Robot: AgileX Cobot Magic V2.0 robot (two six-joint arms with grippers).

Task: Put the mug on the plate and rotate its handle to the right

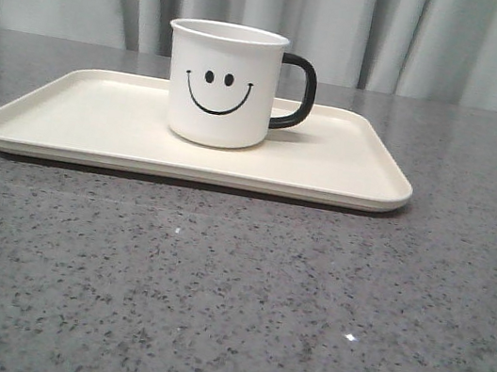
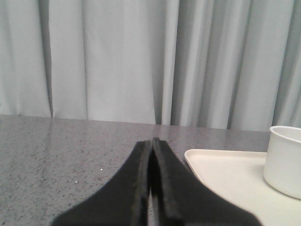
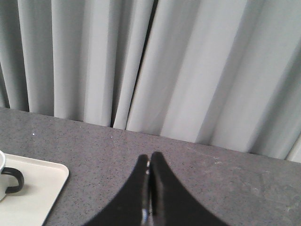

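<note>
My white smiley-face mug (image 1: 222, 84) stands upright at frame centre on the cream plate (image 1: 68, 122), its black handle (image 1: 298, 92) pointing right. Both my left end effector (image 2: 151, 146) and right end effector (image 3: 149, 160) are pressed closed, empty. Reaching back in could nudge the handle askew.

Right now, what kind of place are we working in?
Probably a staged test bench, not a real kitchen: a speckled grey table, a plain curtain backdrop, and just the mug on the plate.
</note>
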